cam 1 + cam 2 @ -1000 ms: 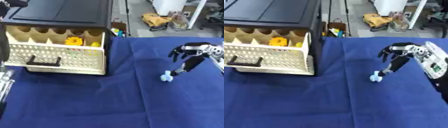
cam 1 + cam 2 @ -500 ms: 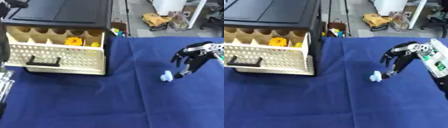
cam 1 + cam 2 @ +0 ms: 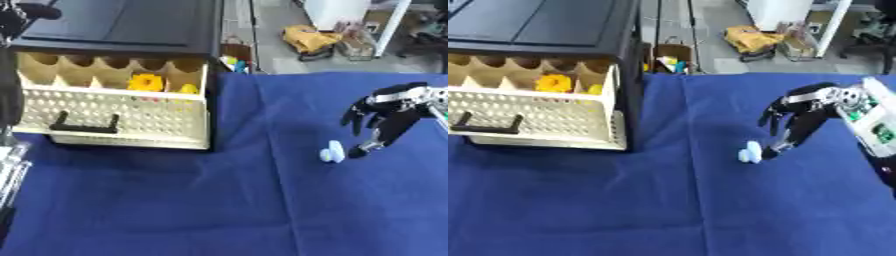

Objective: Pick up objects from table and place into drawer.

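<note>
A small pale blue and white object [image 3: 332, 152] lies on the blue tablecloth [image 3: 227, 200] right of centre. My right hand [image 3: 386, 114] hangs over it from the right, fingers pointing down and spread, one fingertip [image 3: 357, 151] touching or nearly touching the object's right side. Nothing is held in that hand. The cream perforated drawer [image 3: 114, 112] stands pulled out of the black cabinet [image 3: 131, 25] at the left, with a black handle [image 3: 83, 124] on its front. Yellow items [image 3: 147, 81] sit in its back compartments. Part of my left arm [image 3: 10, 170] shows at the left edge; its hand is partly hidden.
The black cabinet takes up the table's back left. Behind the table's far edge there is a floor with a cardboard box [image 3: 234, 54], a yellow bag [image 3: 308, 39] and a rack [image 3: 359, 30]. Blue cloth covers the front of the table.
My right hand has moved slightly right beside the pale object, with its fingers still pointing down. The object lies in about the same spot. The drawer has not moved.
</note>
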`<action>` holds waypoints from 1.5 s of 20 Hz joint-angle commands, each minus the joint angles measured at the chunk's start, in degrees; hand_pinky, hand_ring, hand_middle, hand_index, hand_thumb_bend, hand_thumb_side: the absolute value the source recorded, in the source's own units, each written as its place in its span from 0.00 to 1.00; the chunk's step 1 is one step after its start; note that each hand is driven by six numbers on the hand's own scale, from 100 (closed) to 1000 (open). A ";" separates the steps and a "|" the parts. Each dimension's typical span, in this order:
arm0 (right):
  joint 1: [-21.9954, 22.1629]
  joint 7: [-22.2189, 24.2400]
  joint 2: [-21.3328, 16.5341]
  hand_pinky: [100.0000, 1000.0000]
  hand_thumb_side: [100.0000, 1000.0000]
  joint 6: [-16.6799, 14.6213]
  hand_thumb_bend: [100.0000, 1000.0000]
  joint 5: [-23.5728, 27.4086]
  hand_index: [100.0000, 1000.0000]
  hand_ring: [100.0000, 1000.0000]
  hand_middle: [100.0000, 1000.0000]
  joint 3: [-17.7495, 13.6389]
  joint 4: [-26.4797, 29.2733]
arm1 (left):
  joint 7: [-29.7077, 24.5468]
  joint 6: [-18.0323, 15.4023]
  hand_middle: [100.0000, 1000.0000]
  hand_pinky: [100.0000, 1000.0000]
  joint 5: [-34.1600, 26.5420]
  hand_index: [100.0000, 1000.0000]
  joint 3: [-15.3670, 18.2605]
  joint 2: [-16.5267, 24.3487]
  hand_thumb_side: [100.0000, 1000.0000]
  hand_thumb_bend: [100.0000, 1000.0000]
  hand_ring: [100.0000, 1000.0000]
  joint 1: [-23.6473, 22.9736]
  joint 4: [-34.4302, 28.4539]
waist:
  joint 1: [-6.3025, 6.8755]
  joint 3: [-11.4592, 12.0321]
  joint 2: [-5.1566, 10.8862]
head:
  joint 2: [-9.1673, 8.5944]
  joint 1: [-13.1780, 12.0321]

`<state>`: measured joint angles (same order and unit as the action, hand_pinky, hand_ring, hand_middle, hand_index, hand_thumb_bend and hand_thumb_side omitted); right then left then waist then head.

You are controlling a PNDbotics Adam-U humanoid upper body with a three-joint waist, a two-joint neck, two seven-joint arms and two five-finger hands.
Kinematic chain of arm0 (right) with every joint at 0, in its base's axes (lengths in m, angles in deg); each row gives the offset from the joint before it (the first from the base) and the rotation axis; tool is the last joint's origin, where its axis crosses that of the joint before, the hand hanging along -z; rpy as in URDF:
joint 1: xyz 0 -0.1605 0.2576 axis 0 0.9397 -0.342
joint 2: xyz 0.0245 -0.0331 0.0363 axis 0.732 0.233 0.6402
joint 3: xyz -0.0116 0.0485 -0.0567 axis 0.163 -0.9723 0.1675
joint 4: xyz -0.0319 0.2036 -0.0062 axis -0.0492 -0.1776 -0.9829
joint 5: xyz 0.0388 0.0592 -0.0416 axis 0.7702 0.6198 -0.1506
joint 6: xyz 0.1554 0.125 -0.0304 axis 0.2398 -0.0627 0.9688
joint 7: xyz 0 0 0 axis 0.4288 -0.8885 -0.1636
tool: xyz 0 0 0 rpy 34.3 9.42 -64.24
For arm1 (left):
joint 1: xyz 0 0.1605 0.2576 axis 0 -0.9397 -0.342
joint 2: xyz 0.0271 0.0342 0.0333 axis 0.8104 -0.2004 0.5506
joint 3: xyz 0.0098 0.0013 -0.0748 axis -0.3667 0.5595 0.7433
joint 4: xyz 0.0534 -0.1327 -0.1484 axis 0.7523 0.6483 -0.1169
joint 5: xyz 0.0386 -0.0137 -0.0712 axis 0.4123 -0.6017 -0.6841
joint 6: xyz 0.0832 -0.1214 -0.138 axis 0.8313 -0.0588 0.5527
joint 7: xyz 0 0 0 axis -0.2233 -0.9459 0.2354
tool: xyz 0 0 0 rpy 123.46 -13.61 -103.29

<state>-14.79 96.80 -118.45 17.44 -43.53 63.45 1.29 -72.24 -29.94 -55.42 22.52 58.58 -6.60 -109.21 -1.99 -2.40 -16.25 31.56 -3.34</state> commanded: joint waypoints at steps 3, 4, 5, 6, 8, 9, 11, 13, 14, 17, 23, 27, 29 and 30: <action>-0.16 -0.01 -1.39 0.85 0.20 0.70 0.64 0.25 0.81 0.96 0.53 -0.95 2.11 | -0.30 -0.10 0.74 0.60 -0.28 0.90 0.01 0.47 1.00 0.17 0.73 0.77 -0.46 | 0.13 0.19 0.93 | -0.74 0.15; 0.18 -0.01 -1.21 0.85 0.20 0.88 0.64 0.49 0.81 0.96 0.53 -1.10 2.48 | -0.25 -0.12 0.74 0.60 -0.31 0.90 0.03 0.43 1.00 0.17 0.73 0.81 -0.46 | 0.13 0.25 0.89 | -0.77 0.18; 0.50 -0.01 -1.06 0.85 0.20 1.09 0.64 0.66 0.81 0.96 0.53 -1.24 2.94 | -0.22 -0.12 0.74 0.60 -0.34 0.90 0.04 0.37 1.00 0.17 0.73 0.84 -0.46 | 0.13 0.27 0.84 | -0.81 0.19; 0.79 -0.01 -0.94 0.85 0.19 1.31 0.65 0.77 0.81 0.96 0.52 -1.35 3.36 | -0.22 -0.11 0.74 0.60 -0.36 0.90 0.03 0.33 1.00 0.17 0.73 0.87 -0.46 | 0.14 0.28 0.80 | -0.84 0.23; 1.35 -0.01 -0.69 0.85 0.20 1.80 0.64 0.90 0.81 0.96 0.52 -1.42 3.95 | -0.26 -0.11 0.74 0.60 -0.38 0.90 -0.01 0.23 1.00 0.16 0.73 0.94 -0.46 | 0.15 0.29 0.72 | -0.92 0.30; 1.58 -0.01 -0.60 0.85 0.20 2.03 0.64 0.92 0.80 0.96 0.52 -1.42 4.07 | -0.29 -0.11 0.74 0.60 -0.40 0.90 -0.03 0.18 1.00 0.16 0.73 0.96 -0.46 | 0.16 0.31 0.69 | -0.97 0.33; 1.97 -0.01 -0.47 0.85 0.19 2.33 0.63 0.82 0.80 0.96 0.52 -1.39 4.08 | -0.37 -0.10 0.74 0.60 -0.43 0.90 -0.06 0.09 1.00 0.16 0.73 0.95 -0.46 | 0.16 0.39 0.65 | -1.04 0.39; 2.33 -0.01 -0.23 0.85 0.19 2.52 0.63 0.90 0.80 0.96 0.52 -1.19 3.79 | -0.40 -0.10 0.74 0.60 -0.47 0.90 -0.06 -0.02 1.00 0.16 0.73 0.93 -0.46 | 0.17 0.49 0.60 | -1.12 0.43; 2.50 -0.01 -0.07 0.85 0.19 2.61 0.63 1.08 0.80 0.96 0.51 -1.04 3.60 | -0.40 -0.10 0.74 0.60 -0.49 0.90 -0.06 -0.07 1.00 0.16 0.73 0.93 -0.46 | 0.19 0.52 0.56 | -1.16 0.44; 2.99 -0.01 0.43 0.85 0.19 2.98 0.63 1.45 0.79 0.95 0.50 -0.89 3.34 | -0.44 -0.08 0.74 0.59 -0.51 0.90 -0.09 -0.22 1.00 0.15 0.73 0.88 -0.46 | 0.29 0.54 0.44 | -1.22 0.54; 3.53 -0.21 1.12 0.83 0.20 3.60 0.63 0.33 0.76 0.94 0.46 -1.43 3.52 | -0.50 0.05 0.74 0.59 -0.49 0.90 -0.15 -0.71 1.00 0.15 0.73 0.64 -0.46 | 0.45 0.60 0.23 | -1.39 0.66; 3.84 -1.19 1.52 0.82 0.20 3.70 0.62 -0.66 0.74 0.92 0.44 -1.69 3.49 | -0.45 0.04 0.74 0.59 -0.45 0.90 -0.14 -0.93 1.00 0.14 0.73 0.43 -0.46 | 0.58 0.79 0.22 | -1.52 0.85; 4.01 -1.80 1.60 0.81 0.19 3.76 0.61 -1.06 0.73 0.91 0.42 -1.74 3.36 | -0.41 0.05 0.74 0.59 -0.42 0.90 -0.13 -1.02 1.00 0.14 0.73 0.32 -0.46 | 0.62 0.88 0.20 | -1.57 0.93; 4.07 -2.10 1.59 0.80 0.19 3.78 0.60 -1.28 0.73 0.91 0.42 -1.74 3.24 | -0.39 0.06 0.74 0.59 -0.40 0.89 -0.12 -1.07 1.00 0.14 0.73 0.27 -0.46 | 0.62 0.91 0.18 | -1.58 0.97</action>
<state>-9.93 95.22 -115.85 21.11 -44.26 62.42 4.08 -72.61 -29.95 -55.81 22.23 56.92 -6.72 -108.96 -1.47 -1.51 -17.00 30.61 -2.57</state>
